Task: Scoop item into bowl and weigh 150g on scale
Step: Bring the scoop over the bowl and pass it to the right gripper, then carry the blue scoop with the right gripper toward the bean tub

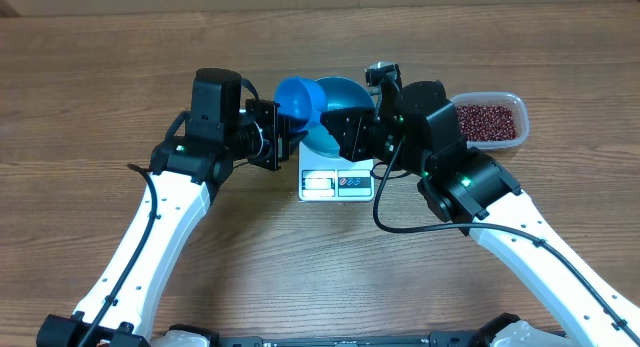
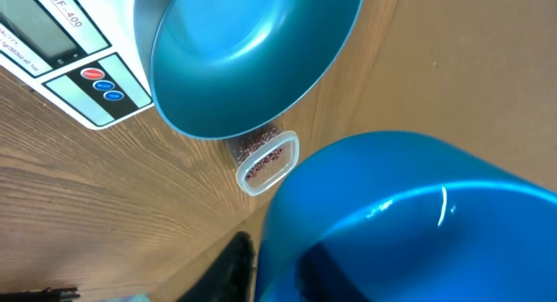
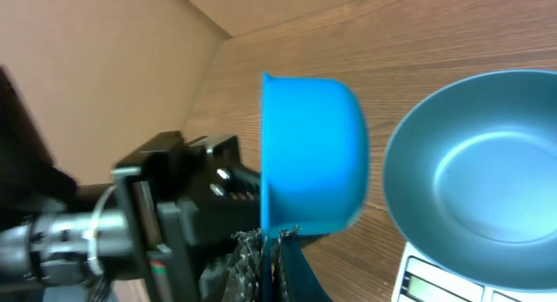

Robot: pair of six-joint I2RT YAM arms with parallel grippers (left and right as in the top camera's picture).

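My right pincer (image 1: 338, 137) is clamped tight on the handle of the scoop (image 1: 298, 99). The scoop's cup hangs just beside the rim of the bowl (image 1: 348, 92). My left pincer (image 1: 272, 135) crowds the scoop's other side; it gapes only slightly. The bowl sits on the scale (image 1: 337, 182), mid-table toward the far edge. The beans (image 1: 485, 122) lie in the tub (image 1: 515, 102) further right. Bare table (image 1: 320, 257) opens toward the near edge.

Upper centre of my overhead view — a small blue scoop (image 1: 298, 99), tipped on its side above the wood-grain table (image 1: 300, 257). At upper right, a clear rectangular plastic tub (image 1: 522, 115) sits flat on the wood. A plain tan wall (image 3: 87, 58) fills the upper left of my right wrist view.
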